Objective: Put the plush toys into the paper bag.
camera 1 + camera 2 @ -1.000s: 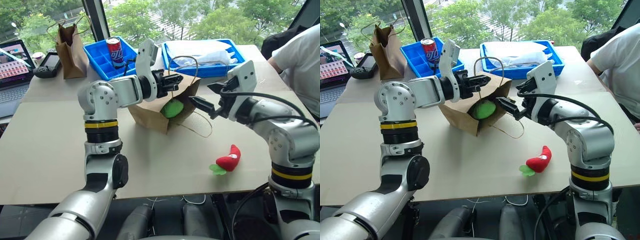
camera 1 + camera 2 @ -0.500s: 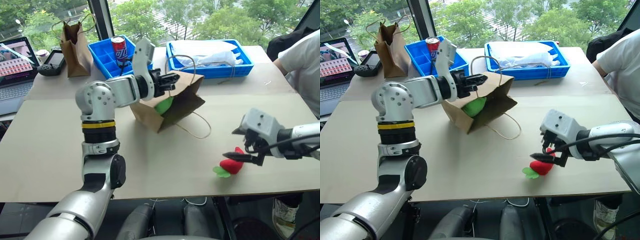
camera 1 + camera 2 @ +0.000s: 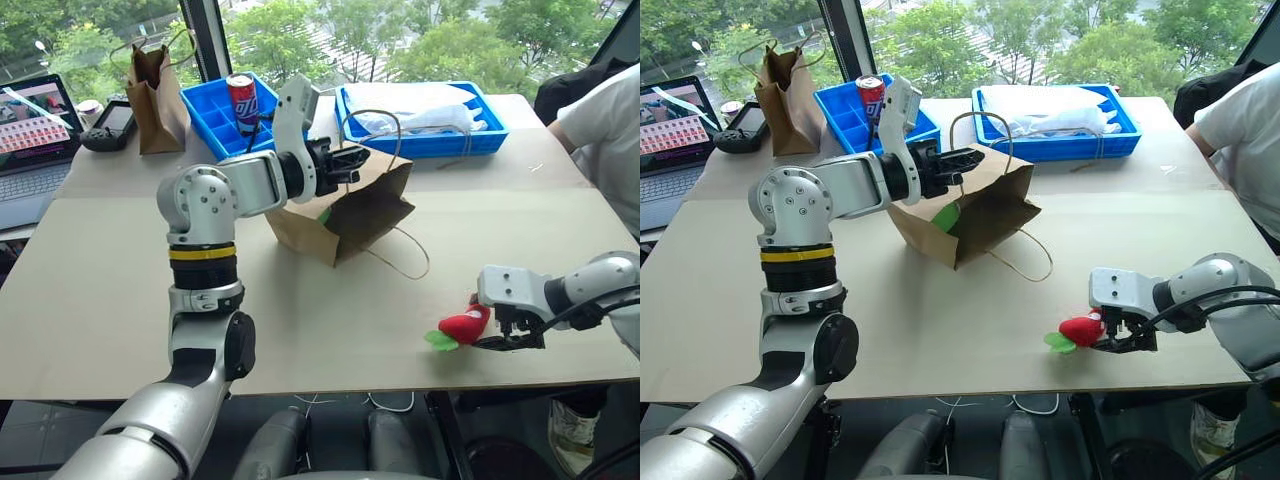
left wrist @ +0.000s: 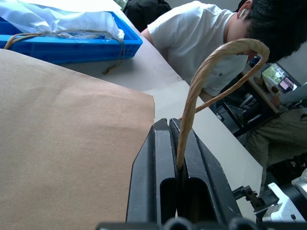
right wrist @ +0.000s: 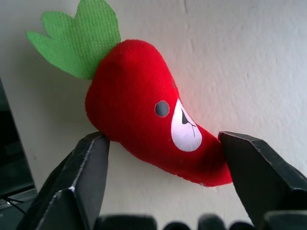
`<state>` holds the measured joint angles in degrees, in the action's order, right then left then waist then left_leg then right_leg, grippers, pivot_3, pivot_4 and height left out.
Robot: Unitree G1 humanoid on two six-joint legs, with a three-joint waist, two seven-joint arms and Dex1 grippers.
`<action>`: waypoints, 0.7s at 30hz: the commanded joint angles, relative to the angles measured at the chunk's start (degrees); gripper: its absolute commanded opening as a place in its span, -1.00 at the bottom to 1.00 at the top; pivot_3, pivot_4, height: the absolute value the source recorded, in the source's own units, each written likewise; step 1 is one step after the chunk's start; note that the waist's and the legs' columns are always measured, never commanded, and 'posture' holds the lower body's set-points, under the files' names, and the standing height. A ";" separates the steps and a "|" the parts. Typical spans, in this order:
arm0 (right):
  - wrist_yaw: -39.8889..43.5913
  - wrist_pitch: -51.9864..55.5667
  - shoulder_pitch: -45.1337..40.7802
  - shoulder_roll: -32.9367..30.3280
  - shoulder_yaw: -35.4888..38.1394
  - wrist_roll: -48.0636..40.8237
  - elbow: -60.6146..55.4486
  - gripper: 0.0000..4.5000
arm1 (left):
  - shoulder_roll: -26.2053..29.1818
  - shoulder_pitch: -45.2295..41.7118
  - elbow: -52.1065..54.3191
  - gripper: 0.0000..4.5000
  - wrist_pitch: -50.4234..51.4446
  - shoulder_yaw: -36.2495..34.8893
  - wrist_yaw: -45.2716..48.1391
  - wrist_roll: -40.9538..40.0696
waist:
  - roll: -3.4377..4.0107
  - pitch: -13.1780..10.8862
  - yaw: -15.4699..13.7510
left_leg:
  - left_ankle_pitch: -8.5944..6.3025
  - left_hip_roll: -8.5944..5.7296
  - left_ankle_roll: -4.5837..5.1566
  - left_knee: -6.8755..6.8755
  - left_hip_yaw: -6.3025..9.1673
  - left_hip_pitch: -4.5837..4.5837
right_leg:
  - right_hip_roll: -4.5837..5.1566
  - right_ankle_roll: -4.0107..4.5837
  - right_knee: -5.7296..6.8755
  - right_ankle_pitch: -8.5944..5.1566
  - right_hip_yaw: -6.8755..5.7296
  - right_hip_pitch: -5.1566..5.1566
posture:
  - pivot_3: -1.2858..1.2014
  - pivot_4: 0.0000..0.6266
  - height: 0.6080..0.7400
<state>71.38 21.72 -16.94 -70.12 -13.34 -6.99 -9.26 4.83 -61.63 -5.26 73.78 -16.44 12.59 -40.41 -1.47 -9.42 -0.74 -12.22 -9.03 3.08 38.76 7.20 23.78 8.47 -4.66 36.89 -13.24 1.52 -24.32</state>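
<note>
Since the earlier frame, the right gripper has left the mouth of the paper bag and dropped to the near right part of the table, where it now straddles the red plush toy. Its fingers stand apart on either side of the toy, one touching the red body, the other at the tapered end, not yet squeezed together. The toy lies on the tabletop with its green leaves pointing away from the gripper. Meanwhile the left gripper stays shut on the bag's string handle, holding the bag tilted with its mouth open toward the right arm. A sliver of the light green plush toy shows inside the bag's mouth. Behind the bag sit two blue trays, a soda can and a narrower brown bag. A person in a white shirt sits at the far right.
</note>
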 commanded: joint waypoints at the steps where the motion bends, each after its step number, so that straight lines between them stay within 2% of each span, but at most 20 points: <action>1: 0.89 0.74 -2.58 0.12 2.76 -0.21 0.22 0.09 | 0.29 -0.28 2.31 -1.00 -0.21 -0.46 -0.34 -1.09 | 0.00 0.00 0.00 | 0.00 0.00 0.00 0.00 0.00 0.00 | 0.00 0.00 0.00 0.00 0.00 0.00 | 0.03 -0.52 1.00; 8: -2.37 5.31 -11.97 2.81 7.88 -2.34 -3.80 -0.92 | 0.42 -0.47 2.44 -1.00 -0.10 -0.42 -0.80 -1.58 | 0.00 0.00 0.16 | -0.09 0.01 0.14 0.00 0.00 0.00 | -0.01 0.00 0.00 0.00 0.00 0.00 | 0.03 -0.52 1.00; 9: -3.08 5.60 -13.74 3.79 7.59 -1.87 -4.44 -0.98 | 0.42 -0.61 2.35 -1.00 -0.18 -0.38 -0.80 -1.57 | 0.00 0.00 0.18 | -0.10 0.02 0.14 -0.01 -0.01 0.00 | -0.01 0.00 -0.01 0.00 0.01 -0.02 | 0.03 -0.52 1.00; 15: -8.95 7.63 -22.84 11.60 -0.76 7.69 -4.10 -0.98 | -0.18 -1.12 2.75 -1.00 -0.30 0.56 -0.39 -1.90 | -0.01 -0.01 0.03 | -0.04 -0.01 0.04 0.04 0.01 0.02 | 0.01 -0.01 -0.03 0.00 -0.01 -0.01 | 0.03 -0.52 1.00; 21: -13.12 9.99 -29.74 20.64 -4.39 11.32 -1.38 -0.98 | -0.98 -0.41 4.52 -1.00 0.51 0.57 -1.13 -2.43 | -0.01 -0.01 0.04 | -0.02 -0.02 0.02 0.03 0.01 0.06 | 0.02 -0.01 -0.01 0.01 0.00 -0.07 | 0.03 -0.52 1.00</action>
<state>60.03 30.93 -44.27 -51.12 -17.48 2.69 -11.28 4.26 -61.13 -3.89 73.96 -15.88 11.77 -41.30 -1.48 -9.43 -0.70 -12.25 -9.05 3.10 38.79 7.21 23.84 8.49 -4.67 36.87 -13.22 1.52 -24.39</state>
